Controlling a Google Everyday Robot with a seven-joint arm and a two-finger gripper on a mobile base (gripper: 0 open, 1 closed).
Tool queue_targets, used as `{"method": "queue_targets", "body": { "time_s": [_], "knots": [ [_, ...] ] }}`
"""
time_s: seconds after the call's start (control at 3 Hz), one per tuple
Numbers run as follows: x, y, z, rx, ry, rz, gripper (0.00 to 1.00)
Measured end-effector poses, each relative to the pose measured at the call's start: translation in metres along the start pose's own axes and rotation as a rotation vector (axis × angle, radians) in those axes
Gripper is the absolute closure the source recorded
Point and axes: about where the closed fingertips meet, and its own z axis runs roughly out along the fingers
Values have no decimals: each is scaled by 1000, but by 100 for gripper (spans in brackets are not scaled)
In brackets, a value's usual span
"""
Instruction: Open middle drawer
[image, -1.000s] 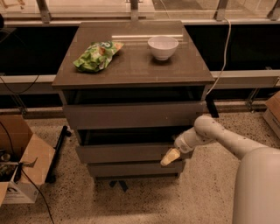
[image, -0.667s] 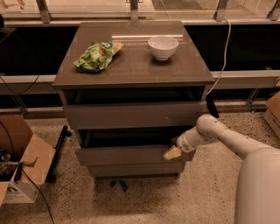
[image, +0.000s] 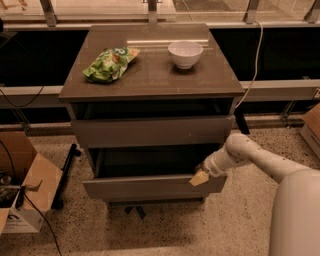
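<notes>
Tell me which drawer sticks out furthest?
The middle drawer, below the top drawer: its front juts farthest forward, and the gripper sits at its right upper edge.

Chip bag (image: 110, 64), bowl (image: 185, 53) on cabinet top (image: 150, 82); tool (image: 199, 178) low at its front.

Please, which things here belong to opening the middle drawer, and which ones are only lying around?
Belong to the job: the flat grey-brown middle drawer front, pulled partly out; the robot's pincer, at that front's upper right edge.

Only lying around: the green crumpled snack bag and the white round bowl, on the brown cabinet top; the brown cardboard box on the floor, left.
</notes>
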Motion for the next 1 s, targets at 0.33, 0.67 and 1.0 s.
{"method": "queue_targets", "body": {
  "time_s": [0.33,0.67,1.0],
  "knots": [
    [0,0,0,0,0,0,40],
    [24,23,-1,-6,16,73,16],
    [31,30,-3,-5,19,100,0]
  ]
}}
